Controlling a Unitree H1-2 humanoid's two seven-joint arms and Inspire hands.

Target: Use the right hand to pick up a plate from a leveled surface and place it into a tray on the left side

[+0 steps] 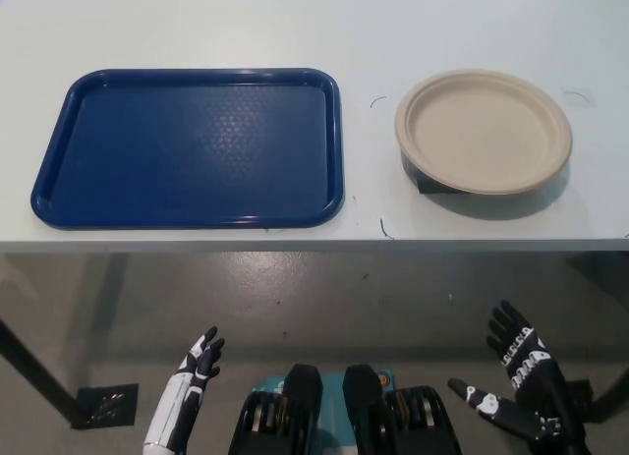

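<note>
Both hands hang below the bench [197,23] edge and hold nothing. Going from the biggest thing, the blue tray [59,195] lies flat and empty on the left, ready to receive. To its right, apart from it, the beige plate [484,131] sits on a dark low stand, I think so that fingers can reach under its rim. I see my right hand [516,376] released, fingers spread; the left hand [201,359] rests with fingers loosely extended.

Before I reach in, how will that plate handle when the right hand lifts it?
The plate looks like thin molded fibre, so probably light and slightly flexible. It sits raised on a dark block, so it may tip if pressed at the rim.
</note>
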